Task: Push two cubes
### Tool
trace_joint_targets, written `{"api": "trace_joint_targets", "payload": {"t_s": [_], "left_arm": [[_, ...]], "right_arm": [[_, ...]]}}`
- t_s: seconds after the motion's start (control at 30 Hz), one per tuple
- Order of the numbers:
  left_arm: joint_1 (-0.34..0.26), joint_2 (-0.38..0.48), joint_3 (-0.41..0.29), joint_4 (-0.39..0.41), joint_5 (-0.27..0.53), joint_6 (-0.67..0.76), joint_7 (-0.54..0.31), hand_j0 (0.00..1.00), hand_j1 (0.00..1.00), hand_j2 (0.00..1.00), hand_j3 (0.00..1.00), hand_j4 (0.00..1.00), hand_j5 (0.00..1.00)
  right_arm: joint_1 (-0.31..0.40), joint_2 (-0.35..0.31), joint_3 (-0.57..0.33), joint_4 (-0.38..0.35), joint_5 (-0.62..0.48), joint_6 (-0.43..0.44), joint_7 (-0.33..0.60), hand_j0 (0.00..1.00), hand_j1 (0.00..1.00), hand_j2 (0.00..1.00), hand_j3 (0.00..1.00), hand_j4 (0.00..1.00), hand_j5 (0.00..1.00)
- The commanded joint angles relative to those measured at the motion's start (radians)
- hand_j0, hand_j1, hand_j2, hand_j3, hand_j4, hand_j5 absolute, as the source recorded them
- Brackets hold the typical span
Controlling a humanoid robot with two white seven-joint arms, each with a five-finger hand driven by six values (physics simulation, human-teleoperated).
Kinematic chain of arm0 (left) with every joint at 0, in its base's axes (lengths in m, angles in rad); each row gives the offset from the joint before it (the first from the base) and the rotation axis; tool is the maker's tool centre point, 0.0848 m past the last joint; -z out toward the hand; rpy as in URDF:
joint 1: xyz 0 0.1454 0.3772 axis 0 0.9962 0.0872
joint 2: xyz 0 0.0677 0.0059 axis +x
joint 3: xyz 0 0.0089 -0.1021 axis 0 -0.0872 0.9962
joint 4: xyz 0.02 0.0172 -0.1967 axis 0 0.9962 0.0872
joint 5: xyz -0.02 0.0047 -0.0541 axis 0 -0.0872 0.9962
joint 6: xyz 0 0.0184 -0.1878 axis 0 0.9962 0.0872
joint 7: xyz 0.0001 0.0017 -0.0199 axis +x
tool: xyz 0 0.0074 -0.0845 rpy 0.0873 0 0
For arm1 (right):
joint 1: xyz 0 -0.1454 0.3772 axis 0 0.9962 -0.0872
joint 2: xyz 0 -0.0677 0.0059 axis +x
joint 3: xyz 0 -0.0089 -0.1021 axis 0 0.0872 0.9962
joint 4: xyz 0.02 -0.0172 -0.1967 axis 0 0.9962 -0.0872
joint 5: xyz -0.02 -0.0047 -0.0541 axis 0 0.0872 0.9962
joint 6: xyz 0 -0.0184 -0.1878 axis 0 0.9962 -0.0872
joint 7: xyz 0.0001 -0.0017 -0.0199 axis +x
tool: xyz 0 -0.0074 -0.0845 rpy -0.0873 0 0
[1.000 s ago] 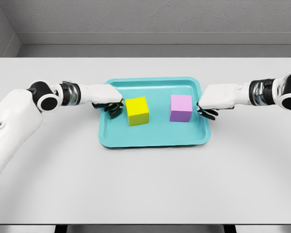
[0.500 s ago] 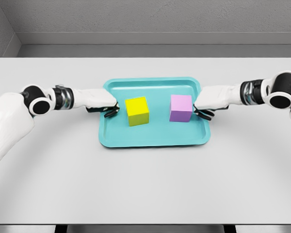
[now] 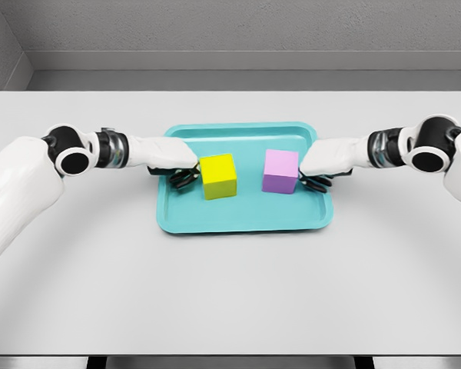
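Open tray floor between yellow cube and purple cube; rim all round.

Rendered bright and even, lit softly from overhead. Showed only faint shadows beneath the left hand and right hand, and close under the arms behind them. No glare, no blur; sharp right out to the edges, without visible distortion

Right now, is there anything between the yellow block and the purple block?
No. In the head view, only bare teal tray floor shows between the yellow cube and the purple cube.
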Motion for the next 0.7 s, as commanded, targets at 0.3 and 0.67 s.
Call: {"api": "trace_joint_targets", "payload": {"t_s": [0.3,0.67], "left_arm": [[-0.014,-0.046,0.015,0.004,0.003,0.002,0.0,0.0,0.0,0.0,0.0,0.0,0.0],[-0.04,-0.031,0.086,0.085,0.004,0.002,0.0,0.0,0.0,0.0,0.0,0.0,0.0]], "right_arm": [[-0.017,0.034,-0.002,0.025,0.003,0.002,0.0,0.02,0.02,0.02,0.02,0.02,0.02],[-0.023,0.057,-0.014,0.084,0.017,0.002,0.0,0.03,0.03,0.03,0.03,0.03,0.03]]}}
